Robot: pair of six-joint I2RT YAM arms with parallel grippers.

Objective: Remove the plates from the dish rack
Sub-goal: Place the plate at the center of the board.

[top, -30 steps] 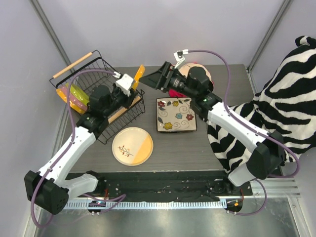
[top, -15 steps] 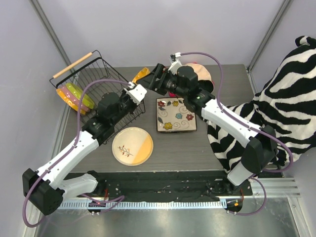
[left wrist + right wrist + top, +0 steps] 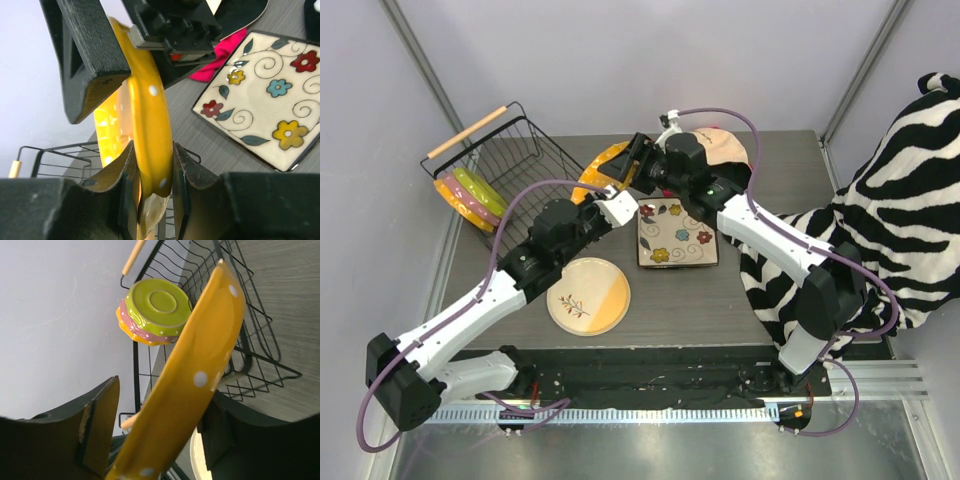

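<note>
Top external — right end effector (image 3: 623, 168) now straddles the left-held orange plate (image 3: 592, 172).

Left gripper (image 3: 610, 196) and right gripper (image 3: 633, 170) meet at orange plate (image 3: 594, 166), just beside rack (image 3: 510, 140), far-left corner of table (image 3: 700, 300).

You have the rack (image 3: 520, 150) back left, stacked plates (image 3: 470, 195) in its left end. A tilted plate (image 3: 595, 170) hangs just right of it. Right again lies the square plate (image 3: 677, 232), a round plate (image 3: 588, 295) before it to the left, a cap (image 3: 725, 148) behind.

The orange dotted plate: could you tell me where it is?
Top view, centre-left: the orange plate stands on edge in the left gripper, between the dish rack and the square flowered plate.
</note>
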